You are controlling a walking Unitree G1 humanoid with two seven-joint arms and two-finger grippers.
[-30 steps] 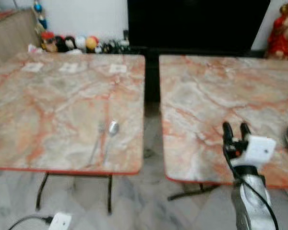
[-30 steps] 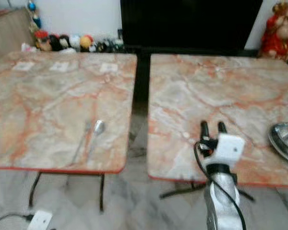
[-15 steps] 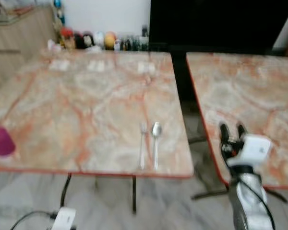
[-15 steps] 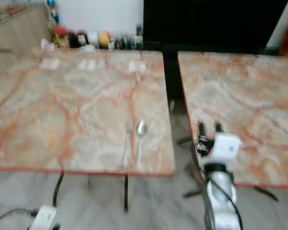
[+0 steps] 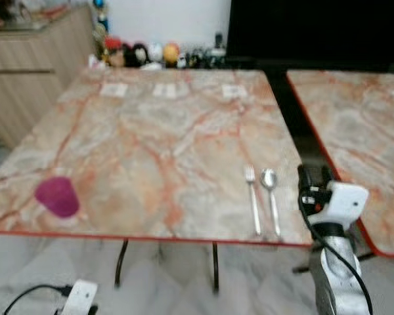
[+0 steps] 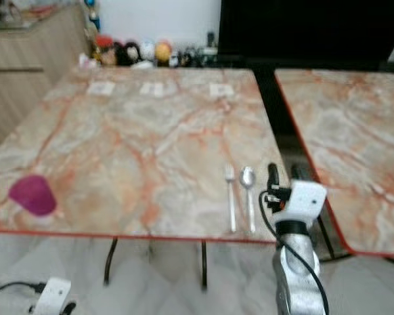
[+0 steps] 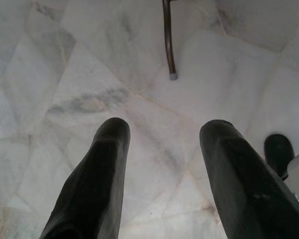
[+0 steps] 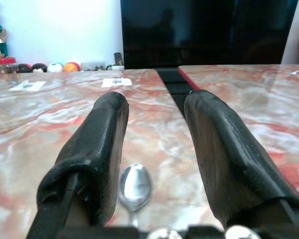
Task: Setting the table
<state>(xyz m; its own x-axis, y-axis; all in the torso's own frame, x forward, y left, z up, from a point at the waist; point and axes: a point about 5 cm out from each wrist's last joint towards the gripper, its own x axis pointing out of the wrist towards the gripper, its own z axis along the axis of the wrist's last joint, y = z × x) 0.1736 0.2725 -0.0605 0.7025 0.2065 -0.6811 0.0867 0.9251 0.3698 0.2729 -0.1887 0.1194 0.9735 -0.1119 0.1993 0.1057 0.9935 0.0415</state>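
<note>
Right pincer (image 5: 313, 176), open and empty, hovers beside spoon (image 5: 270, 194) on marble worktop (image 5: 157, 144); approach low, straddling the handle.

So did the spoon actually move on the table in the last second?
No. The spoon lies beside the fork near the table's front edge, as before; the camera turned.

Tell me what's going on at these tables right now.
A humanoid robot is setting a marble-topped table. A fork and a spoon lie side by side near its front edge, and a purple cup stands at the front left corner. The right end effector is raised, open and empty, just beside the spoon at the table's right edge. The left end effector hangs open over the floor. A second marble table stands to the right.
</note>
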